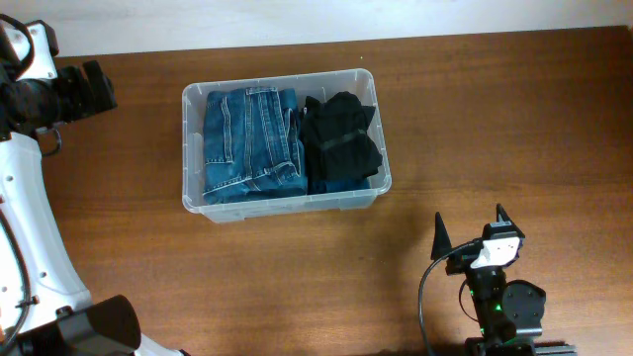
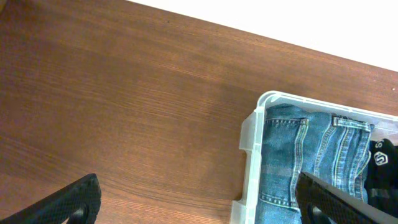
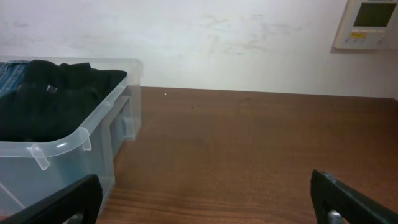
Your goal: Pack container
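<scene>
Left claw (image 2: 200, 203) and right claw (image 1: 471, 222) gape wide, empty, apart from the clear rectangular plastic container (image 1: 185, 148) holding folded blue jeans (image 1: 247, 143).

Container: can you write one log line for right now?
container: holds blue jeans, black garment | left gripper: open, empty | right gripper: open, empty
</scene>
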{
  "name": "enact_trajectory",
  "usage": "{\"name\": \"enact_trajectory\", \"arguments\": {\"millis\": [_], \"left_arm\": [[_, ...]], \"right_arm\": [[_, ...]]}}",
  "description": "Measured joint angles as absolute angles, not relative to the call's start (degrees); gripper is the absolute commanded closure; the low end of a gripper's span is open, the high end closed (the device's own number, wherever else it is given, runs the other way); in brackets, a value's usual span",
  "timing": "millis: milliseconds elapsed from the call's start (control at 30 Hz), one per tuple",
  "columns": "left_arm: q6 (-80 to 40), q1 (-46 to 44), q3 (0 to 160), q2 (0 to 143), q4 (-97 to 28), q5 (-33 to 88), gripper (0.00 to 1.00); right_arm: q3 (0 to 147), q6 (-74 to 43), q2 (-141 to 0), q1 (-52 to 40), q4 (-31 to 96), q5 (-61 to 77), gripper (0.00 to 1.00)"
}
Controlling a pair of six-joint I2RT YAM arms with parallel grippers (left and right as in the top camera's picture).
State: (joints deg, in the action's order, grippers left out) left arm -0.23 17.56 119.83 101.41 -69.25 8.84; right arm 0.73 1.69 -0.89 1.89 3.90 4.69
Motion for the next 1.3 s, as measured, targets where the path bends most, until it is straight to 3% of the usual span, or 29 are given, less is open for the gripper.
{"name": "enact_trajectory", "arguments": {"millis": [933, 1300], "left_arm": [[-0.23, 17.12, 119.83, 101.27, -70.57, 8.40, 0.01], [7.11, 4.27, 101.45, 83.07, -44.53, 8.73, 0.01]], "right_arm": [[0.73, 1.72, -0.89, 1.89, 3.92, 4.69, 0.02], [0.73, 1.72, -0.80, 1.91, 3.92, 4.69, 0.02]]}}
